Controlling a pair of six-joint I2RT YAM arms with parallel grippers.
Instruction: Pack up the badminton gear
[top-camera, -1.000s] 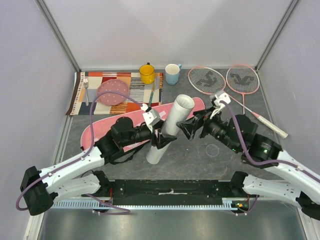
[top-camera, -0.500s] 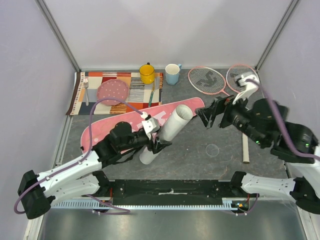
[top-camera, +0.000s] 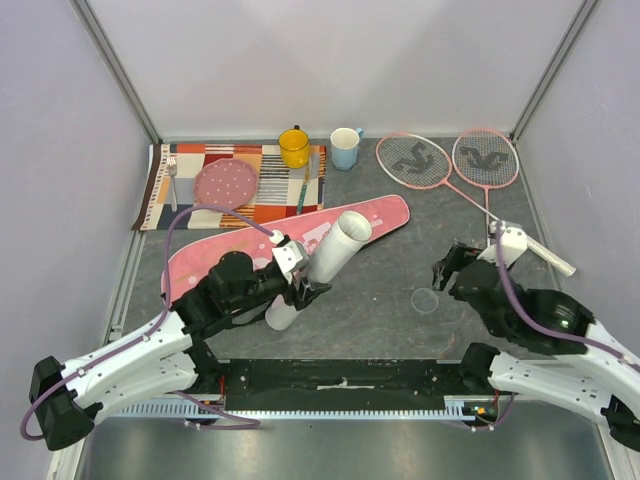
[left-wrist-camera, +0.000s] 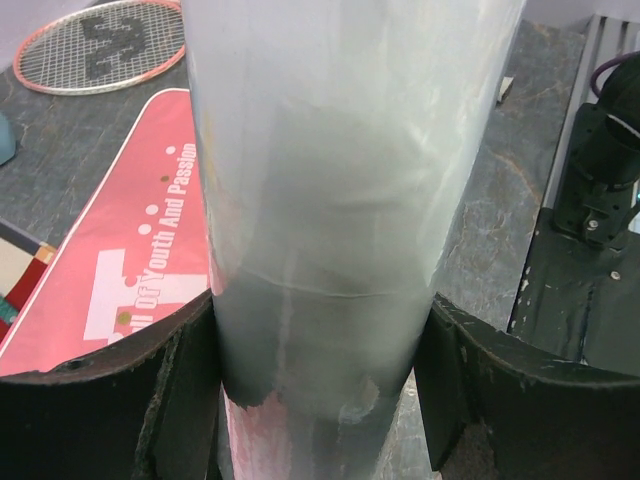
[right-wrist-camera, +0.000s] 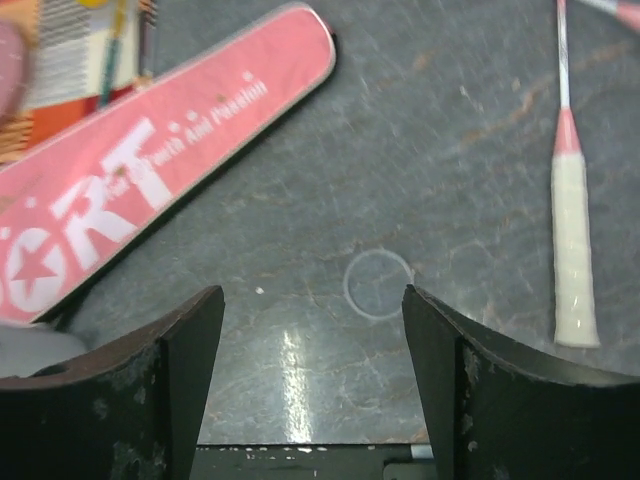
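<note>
My left gripper (top-camera: 300, 292) is shut on the long white tube (top-camera: 325, 258), which slants from near left to far right with its open end over the pink SPORT bag (top-camera: 205, 262). In the left wrist view the tube (left-wrist-camera: 340, 200) fills the space between both fingers of the gripper (left-wrist-camera: 320, 390). My right gripper (top-camera: 447, 270) is open and empty, well above the bare table right of the tube. Two pink-framed rackets (top-camera: 415, 160) (top-camera: 486, 158) lie at the far right; one white handle (right-wrist-camera: 572, 270) shows in the right wrist view. No shuttlecocks are in view.
A clear ring (top-camera: 425, 299) lies on the table ahead of the right gripper (right-wrist-camera: 312, 350). A yellow mug (top-camera: 294, 147) and a blue mug (top-camera: 345, 147) stand at the back. The pink dotted plate (top-camera: 225, 184) sits on the striped placemat (top-camera: 195, 160) at back left.
The right arm has drawn back from the tube toward the near right and come down some. The left gripper has lowered the tube a little, still at a slant over the bag.
</note>
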